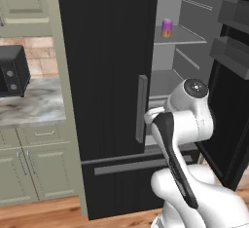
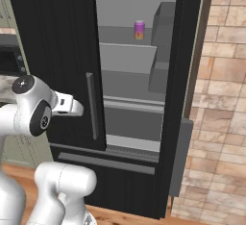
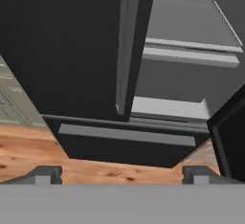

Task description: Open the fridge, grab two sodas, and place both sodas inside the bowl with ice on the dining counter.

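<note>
1. So the tall black two-door fridge (image 1: pixel 107 76) has its right door swung wide open. You can see the grey shelved inside, and the left door is shut with its long grey vertical handle (image 1: pixel 141 108) right in front of the arm.

2. The two-finger gripper (image 3: pixel 121 172) is spread as wide as it goes, fingertips (image 3: pixel 46 173) far apart at the bottom of the hand view, nothing between them. Empty hand, basically.

3. The thing that matters: the small purple-to-orange soda can with a silver top (image 1: pixel 167 28) is standing upright on an upper shelf, well above the gripper and further back into the fridge, off toward the open-door side. The right base view shows it too (image 2: pixel 139 30), alone on that shelf.

4. In the hand view the gripper is looking at the lower part of the fridge: the closed door's edge, the lower shelves and the wooden floor (image 3: pixel 33 146) beneath. So the can sits above where the hand is pointed right now.

5. My read: the door step is done, the grab hasn't started. The hand needs to come up and go in past the closed door's edge, then close across the can's sides, since its long axis is vertical.

6. I can spot the purple-to-orange can from here, and it's on an upper shelf.
</note>
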